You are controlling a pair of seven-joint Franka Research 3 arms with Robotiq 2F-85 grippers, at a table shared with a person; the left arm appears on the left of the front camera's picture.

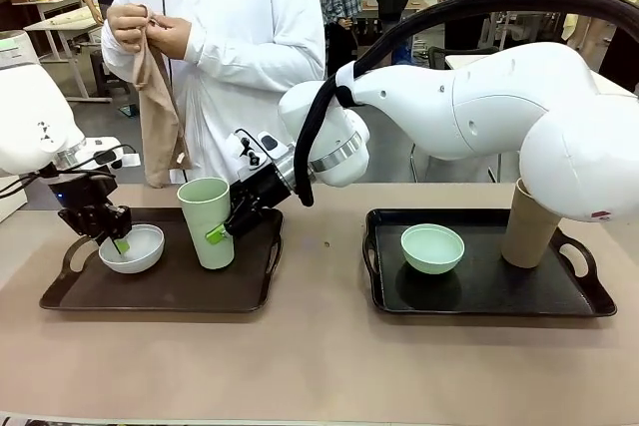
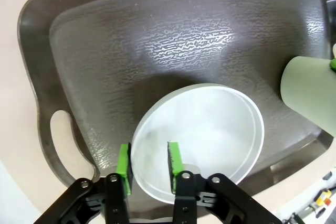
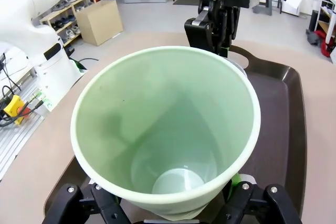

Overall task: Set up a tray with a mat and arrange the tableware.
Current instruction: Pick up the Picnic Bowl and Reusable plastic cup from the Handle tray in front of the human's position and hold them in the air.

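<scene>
On the brown tray (image 1: 200,294), the left end effector (image 2: 149,165) straddles the small white bowl's rim, still closing, at the tray's left end. The right end effector (image 1: 215,233) clamps the tall pale-green cup (image 1: 206,209), seemingly resting upright, toward the tray's right end.

Tan tabletop (image 1: 319,366) carries two trays, side by side, well apart. Brown tray (image 1: 190,288) sits on the robot's left, black tray (image 1: 499,291) on its right. Both lie flat, handles at the ends.

matt plastic pale-green cup (image 3: 157,129), matt white bowl (image 2: 210,129); brown tray (image 2: 184,40), grainy, faintly glossy
</scene>
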